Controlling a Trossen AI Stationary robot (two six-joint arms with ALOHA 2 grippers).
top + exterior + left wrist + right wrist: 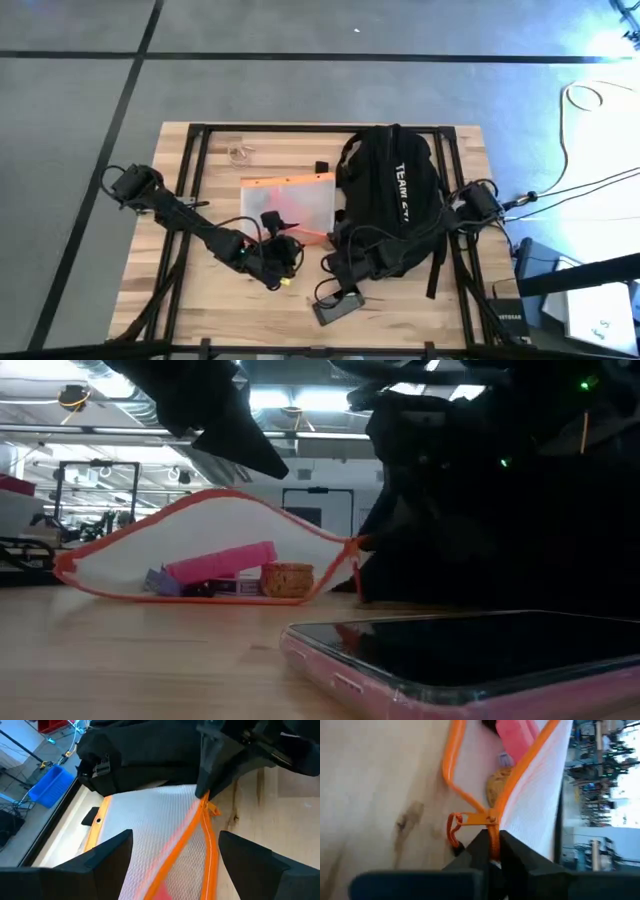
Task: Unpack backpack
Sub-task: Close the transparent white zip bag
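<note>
- Right tool (490, 851) is clamped on the orange edge of the mesh pouch (300, 200), just beside the backpack (395, 195).
- Left tool (175, 860) hangs spread wide over the pouch, gripping nothing.
- Backpack sits right of the pouch on the table (200, 310).

Both arms are dark, near-black and built of jointed segments, and black cables loop loosely along them. The left arm (190, 222) runs as a chain of blocky links from a chunky base joint near the table's edge. The right arm (470, 210) shows a compact black joint housing with thin cables trailing off it. The left gripper (175, 857) has two broad, flat, matte black fingers (97, 857) with angular wedge-like outlines. The right gripper (492, 847) ends in narrow black fingertips, behind them a blocky dark body.
</note>
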